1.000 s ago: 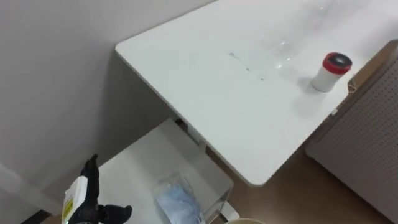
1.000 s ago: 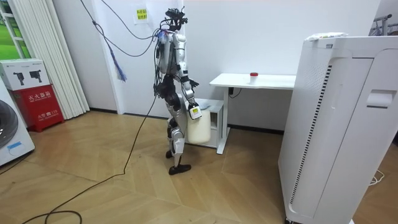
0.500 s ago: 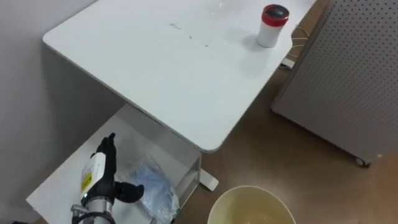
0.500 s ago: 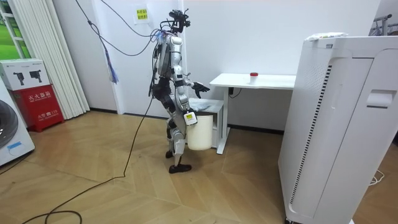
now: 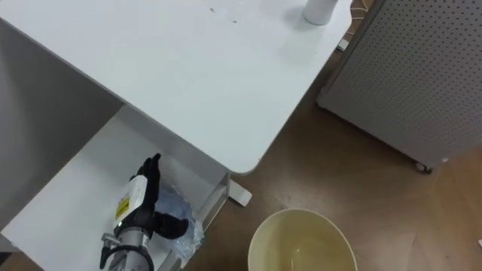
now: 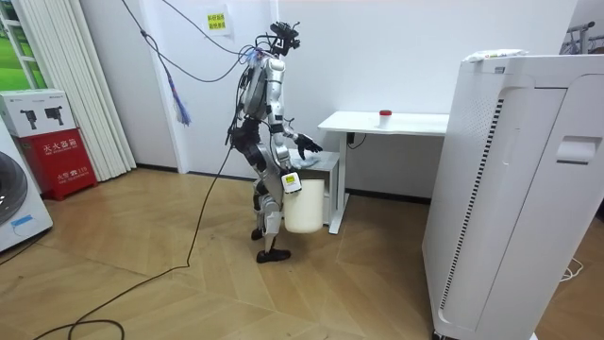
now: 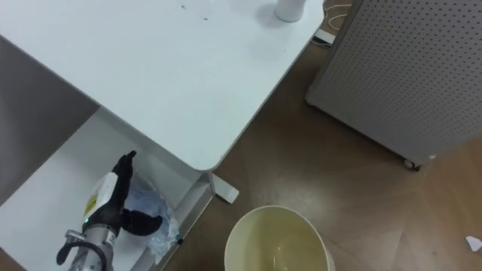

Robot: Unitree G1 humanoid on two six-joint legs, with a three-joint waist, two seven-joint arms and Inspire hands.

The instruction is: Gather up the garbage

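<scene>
One hand, my left (image 5: 138,213), has pushed further over the lower shelf (image 5: 71,188), fingers straight, thumb spread beside the crumpled blue bag (image 5: 181,205). My right hand (image 6: 291,180) is at the bin (image 5: 260,229); I can't tell its grip.

Office-like room: white desk (image 6: 387,121), wood floor (image 6: 330,283), vertical blinds (image 6: 80,85).

The scene is lit brightly and evenly from above, little glare is seen on the white table (image 5: 188,68), the space under its left edge is left in grey shade, and soft shadows are cast on the floor (image 5: 361,173).
</scene>
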